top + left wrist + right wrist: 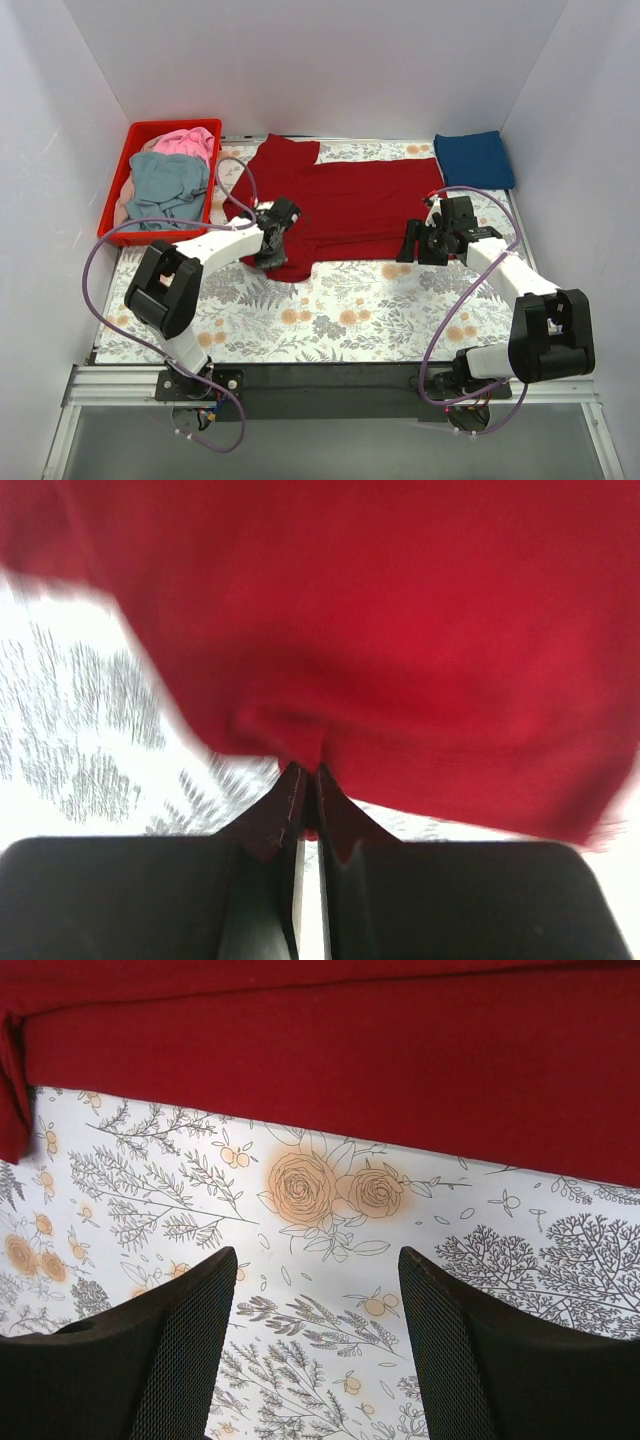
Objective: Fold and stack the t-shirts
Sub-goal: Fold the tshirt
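A dark red t-shirt (pixel 345 205) lies spread across the far middle of the floral table. My left gripper (pixel 272 250) is shut on its near left edge; the left wrist view shows the red cloth (pixel 400 630) pinched between the closed jaws (pixel 307 775), blurred. My right gripper (pixel 413 243) is open and empty, just off the shirt's near right edge; the right wrist view shows the shirt's hem (pixel 400 1070) beyond its spread fingers (pixel 318 1280). A folded navy blue t-shirt (pixel 474 158) lies at the far right. Pink (pixel 186 143) and grey-blue (pixel 168 185) shirts lie in the basket.
A red plastic basket (pixel 133 138) stands at the far left of the table. White walls enclose the table on three sides. The floral tablecloth (pixel 340 310) covers the near half, up to the black front rail.
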Controlling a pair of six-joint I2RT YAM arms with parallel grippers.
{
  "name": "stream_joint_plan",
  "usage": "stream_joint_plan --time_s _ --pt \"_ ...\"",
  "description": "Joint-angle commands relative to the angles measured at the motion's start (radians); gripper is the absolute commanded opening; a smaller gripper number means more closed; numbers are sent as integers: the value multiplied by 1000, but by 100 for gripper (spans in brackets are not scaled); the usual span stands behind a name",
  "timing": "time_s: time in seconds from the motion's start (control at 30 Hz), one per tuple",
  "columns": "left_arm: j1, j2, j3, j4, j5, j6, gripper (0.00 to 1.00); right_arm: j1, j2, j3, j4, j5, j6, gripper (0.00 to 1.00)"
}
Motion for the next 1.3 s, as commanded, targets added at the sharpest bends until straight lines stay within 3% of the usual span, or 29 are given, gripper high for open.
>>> stream_joint_plan --time_s 0.0,0.23,0.47,0.8,1.0,1.1,1.27 --pt "22 16 202 39 -128 76 0 6 1 17 19 -19 -33 72" --pt "110 223 559 108 -153 223 0 6 -19 55 -18 -13 -56 72" --pt "124 401 753 221 -122 346 0 6 -33 67 -46 13 -72 72" --pt "124 484 815 374 -40 434 0 6 -22 58 -51 36 -73 72" --pt "124 516 833 390 -79 473 0 8 -8 69 -49 52 -62 72" --pt "124 516 810 387 -93 467 9 6 -2 77 -51 59 -54 72" --pt "133 482 779 340 -121 403 36 8 12 96 -49 134 -23 72"
